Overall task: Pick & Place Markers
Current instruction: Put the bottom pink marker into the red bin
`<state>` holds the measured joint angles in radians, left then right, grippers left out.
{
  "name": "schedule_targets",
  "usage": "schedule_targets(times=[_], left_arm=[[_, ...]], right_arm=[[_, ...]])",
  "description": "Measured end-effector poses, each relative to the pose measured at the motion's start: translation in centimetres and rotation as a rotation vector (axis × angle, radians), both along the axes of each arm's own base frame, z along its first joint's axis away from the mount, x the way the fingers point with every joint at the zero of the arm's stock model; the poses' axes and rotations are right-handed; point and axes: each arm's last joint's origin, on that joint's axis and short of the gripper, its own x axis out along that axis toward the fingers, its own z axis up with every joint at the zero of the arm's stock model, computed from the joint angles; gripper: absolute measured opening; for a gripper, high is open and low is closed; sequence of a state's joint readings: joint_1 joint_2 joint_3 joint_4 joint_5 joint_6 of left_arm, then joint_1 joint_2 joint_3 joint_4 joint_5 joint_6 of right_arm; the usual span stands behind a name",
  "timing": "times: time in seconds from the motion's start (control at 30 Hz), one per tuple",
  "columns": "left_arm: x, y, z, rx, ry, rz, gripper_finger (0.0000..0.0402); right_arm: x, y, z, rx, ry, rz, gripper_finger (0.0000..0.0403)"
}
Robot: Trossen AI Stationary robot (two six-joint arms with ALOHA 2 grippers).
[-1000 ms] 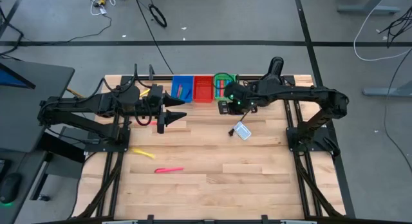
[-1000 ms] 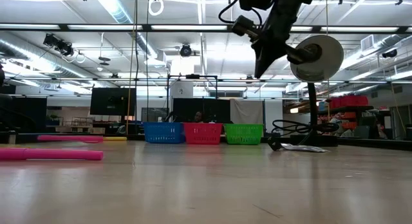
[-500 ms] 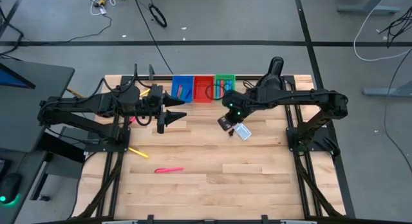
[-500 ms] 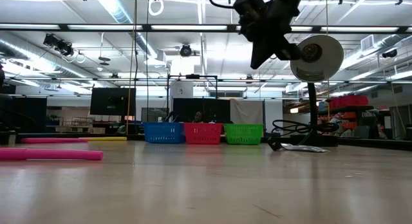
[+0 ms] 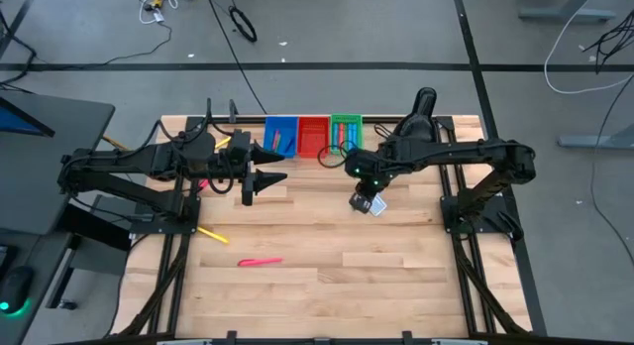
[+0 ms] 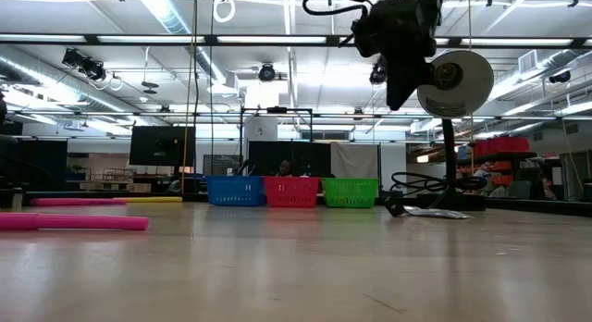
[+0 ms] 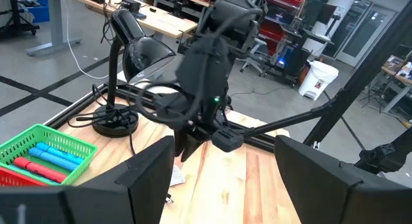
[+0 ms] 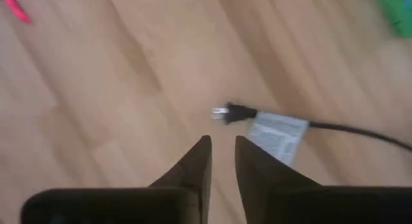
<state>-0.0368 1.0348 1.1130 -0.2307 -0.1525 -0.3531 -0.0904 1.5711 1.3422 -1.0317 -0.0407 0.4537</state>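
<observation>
- Markers (image 7: 48, 156) in blue and red lie inside the green bin (image 5: 346, 129) at the far edge of the worktop (image 5: 396, 276); the blue bin (image 5: 280, 135) also holds a few, and what the red bin (image 5: 313, 134) contains is hard to make out from above.
- At least four markers are left on the boards: a yellow marker (image 5: 211, 232) near the left side and a pink marker (image 5: 260, 262) just beyond it toward the middle, with another yellow and another pink partly hidden by the left arm.
- The job looks mostly done, with those to be collected.
- The right gripper (image 8: 221, 161) hangs over the white card (image 8: 277, 138) and its plug, fingers a narrow slit apart and holding nothing.
- A second earlier this gripper sat pinched shut at the green bin; it has since swung back over the card and begun to part.
- The left gripper (image 5: 252, 187) waits with its fingers spread wide, empty, above the boards in front of the blue bin, unmoved over that second.
- The yellow marker has slipped closer to the left arm's frame than a second ago.
</observation>
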Motion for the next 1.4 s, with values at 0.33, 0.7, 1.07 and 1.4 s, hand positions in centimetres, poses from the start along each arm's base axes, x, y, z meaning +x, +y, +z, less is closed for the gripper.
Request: schedule_targets(times=[0.33, 0.7, 1.07, 1.4], left_arm=[[0.0, 0.0, 0.0, 0.000, 0.000, 0.000, 0.0275], [0.0, 0.0, 0.0, 0.000, 0.000, 0.000, 0.0275], [0.0, 0.0, 0.0, 0.000, 0.000, 0.000, 0.0275], [0.0, 0.0, 0.0, 0.000, 0.000, 0.000, 0.0275]], right_arm=[[-4.3, 3.2, -2.9, -0.099, 0.016, 0.003, 0.0004], [-10.4, 4.6, -8.0, -0.015, -0.384, -0.038, 0.0001], [-13.5, 2.6, -10.6, -0.174, -0.895, 0.040, 0.0001], [-16.4, 0.4, -12.1, -0.379, -1.064, -0.068, 0.0000]])
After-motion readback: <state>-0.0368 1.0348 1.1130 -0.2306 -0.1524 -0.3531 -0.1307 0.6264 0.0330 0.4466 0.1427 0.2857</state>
